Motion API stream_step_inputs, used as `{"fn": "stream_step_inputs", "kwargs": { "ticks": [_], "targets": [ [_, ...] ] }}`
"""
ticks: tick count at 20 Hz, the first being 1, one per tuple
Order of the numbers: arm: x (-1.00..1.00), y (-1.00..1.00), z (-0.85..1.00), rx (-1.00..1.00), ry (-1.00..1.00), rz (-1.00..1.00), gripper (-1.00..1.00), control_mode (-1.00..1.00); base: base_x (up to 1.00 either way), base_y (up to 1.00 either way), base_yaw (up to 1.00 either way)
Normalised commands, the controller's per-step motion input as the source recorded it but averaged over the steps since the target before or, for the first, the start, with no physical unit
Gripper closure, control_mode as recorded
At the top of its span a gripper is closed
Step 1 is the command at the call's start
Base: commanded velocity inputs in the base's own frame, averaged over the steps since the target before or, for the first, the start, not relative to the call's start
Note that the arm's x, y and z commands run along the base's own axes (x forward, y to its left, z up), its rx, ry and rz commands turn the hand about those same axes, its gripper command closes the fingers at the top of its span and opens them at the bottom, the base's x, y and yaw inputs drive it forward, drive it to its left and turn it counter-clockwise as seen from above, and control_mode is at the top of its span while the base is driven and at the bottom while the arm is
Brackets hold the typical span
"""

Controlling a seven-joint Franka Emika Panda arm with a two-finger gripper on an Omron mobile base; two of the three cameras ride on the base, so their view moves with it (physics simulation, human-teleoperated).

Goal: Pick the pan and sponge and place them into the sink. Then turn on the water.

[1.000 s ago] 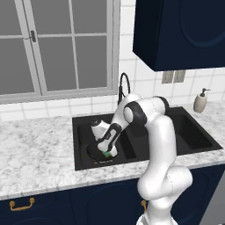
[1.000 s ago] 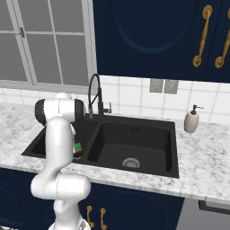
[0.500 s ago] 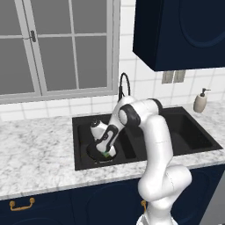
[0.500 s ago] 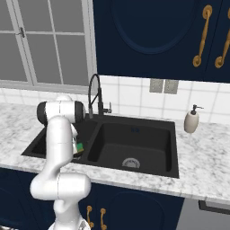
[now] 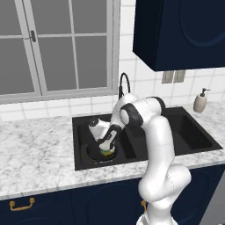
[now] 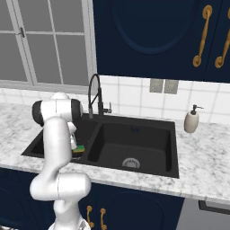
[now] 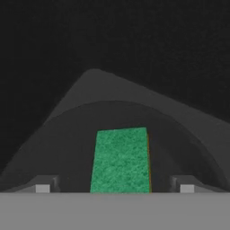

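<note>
Here the marble table spreads to either side of the tool, carrying the black double-basin sink into whose left basin the tool reaches. Behind the tool, at the sink's back rim, the arched black faucet stands upright, and far off to the right of the tool a beige soap dispenser sits on the table. Directly under the tool lies the round black pan, on the floor of the left basin. Inside the pan, between the tool's two tips, rests the sponge, green face up with an orange edge showing along one side. The tool hangs just above it, fingers spread wide with a clear gap on each side of the sponge, so nothing is gripped.
</note>
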Motion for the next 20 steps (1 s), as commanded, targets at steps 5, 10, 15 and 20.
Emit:
{"fn": "stream_step_inputs", "kwargs": {
  "ticks": [5,10,15,20],
  "targets": [
    [-0.68,0.17,0.9,0.01,-0.35,0.0,-1.0,-1.0,0.0,0.0,0.0],
    [-0.87,0.28,0.92,0.0,-0.27,0.0,-1.0,-1.0,0.0,0.0,0.0],
    [-1.0,0.04,0.82,0.04,-0.22,0.0,-1.0,-1.0,0.0,0.0,0.0],
    [-1.0,0.0,0.96,0.08,-0.07,0.07,-1.0,-1.0,0.0,0.0,0.0]
  ]
}}
